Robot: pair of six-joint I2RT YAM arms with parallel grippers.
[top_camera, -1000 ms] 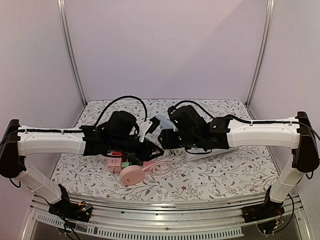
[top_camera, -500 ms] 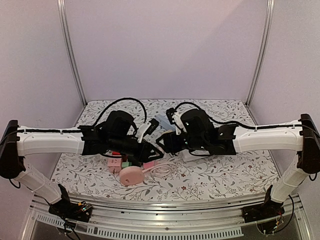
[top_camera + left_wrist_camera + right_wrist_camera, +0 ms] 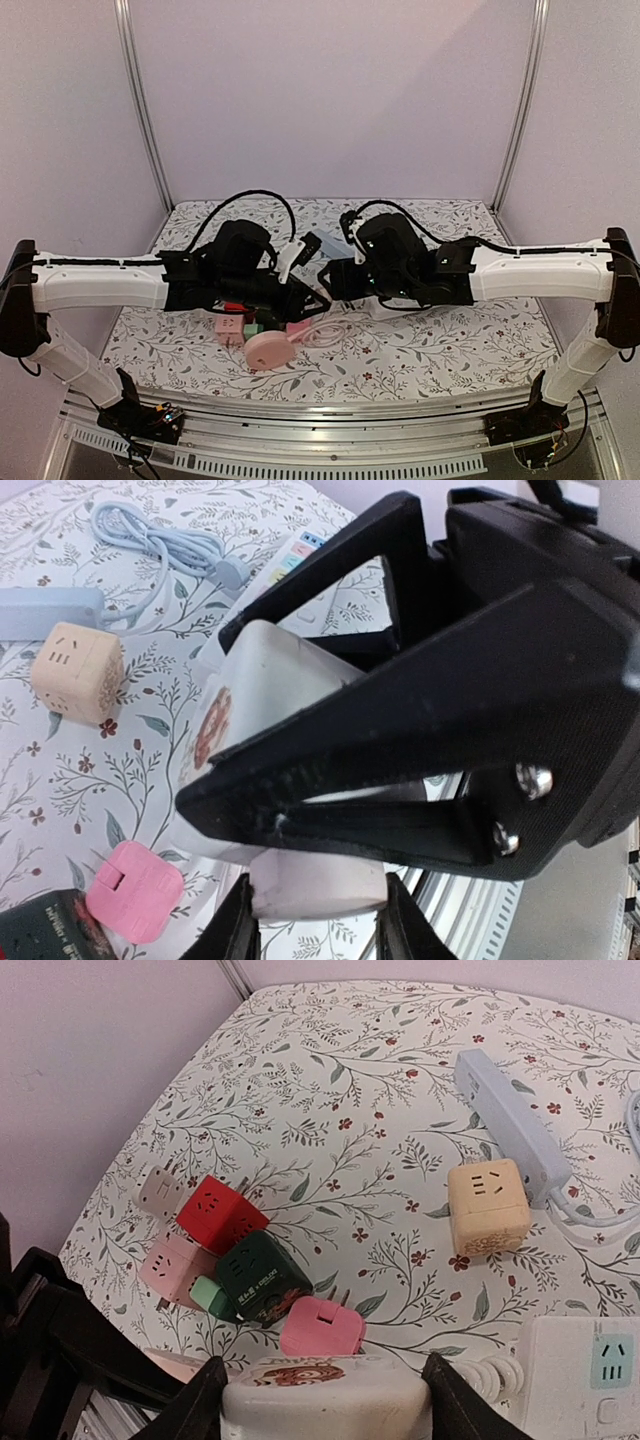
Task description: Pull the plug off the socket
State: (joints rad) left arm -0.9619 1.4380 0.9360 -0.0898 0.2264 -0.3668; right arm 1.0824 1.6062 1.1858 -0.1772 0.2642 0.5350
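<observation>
The floral-cloth table [image 3: 450,350] fills the lower half of the top view. Over it the left arm [image 3: 100,283] and the right arm [image 3: 540,272] are stretched inward, meeting at centre frame, and that is where the task's pair is held between the two claws.

At the bottom edge of the right wrist view, the right gripper [image 3: 325,1380] is clamped across a wide white block [image 3: 365,1400] marked with a brown sticker. At the bottom centre of the left wrist view, the left gripper [image 3: 318,925] is closed on a smaller white piece [image 3: 318,885] just beneath that block. The join between the two is hidden behind a black finger. Whether plug and socket are seated or apart, and which part is which, cannot be told.

A pale blue power strip [image 3: 505,1125] is laid along the upper right of the right wrist view, with a cream cube socket [image 3: 487,1208] just beside its near end. A white power strip [image 3: 585,1370] is cut off by the lower right corner.

At left centre, a red cube [image 3: 222,1212], a dark green cube [image 3: 260,1272] and a pale pink cube [image 3: 170,1265] are bunched together, touching. A pink adapter [image 3: 322,1328] with two prongs is found just right of the green one. In the top view, a pink round disc [image 3: 268,348] is seen at lower centre.
</observation>
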